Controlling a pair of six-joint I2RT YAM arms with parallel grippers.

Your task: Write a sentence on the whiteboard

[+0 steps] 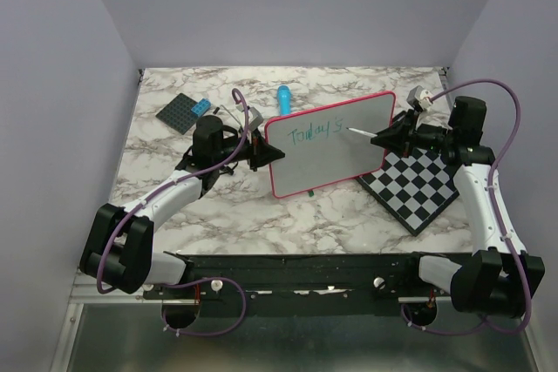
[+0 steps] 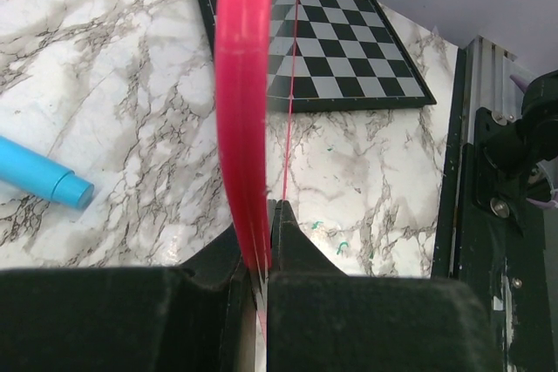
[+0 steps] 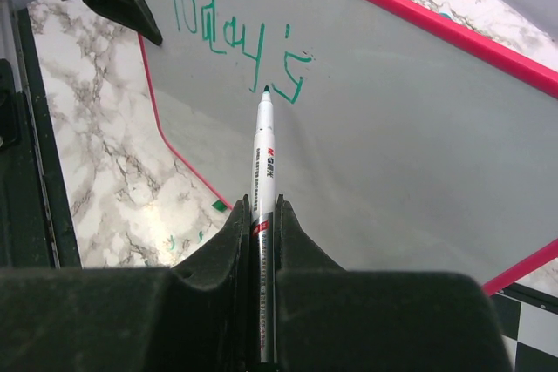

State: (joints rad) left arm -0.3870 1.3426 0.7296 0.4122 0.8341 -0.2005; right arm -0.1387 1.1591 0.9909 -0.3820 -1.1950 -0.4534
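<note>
The whiteboard (image 1: 331, 141) with a pink-red rim is tilted up above the table. My left gripper (image 1: 261, 151) is shut on its left rim; the left wrist view shows the rim (image 2: 241, 111) edge-on between the jaws. Green writing (image 1: 318, 131) on it reads "Today's" (image 3: 235, 37). My right gripper (image 1: 389, 135) is shut on a white marker (image 3: 264, 154) with its green tip just right of the "s", close to the board surface. I cannot tell whether the tip touches.
A black-and-white checkered board (image 1: 418, 185) lies under the right arm and shows in the left wrist view (image 2: 323, 32). A blue toy microphone lies behind the whiteboard. A dark grey plate with a blue block (image 1: 185, 111) sits at the back left. Small green marker marks (image 2: 336, 241) dot the table.
</note>
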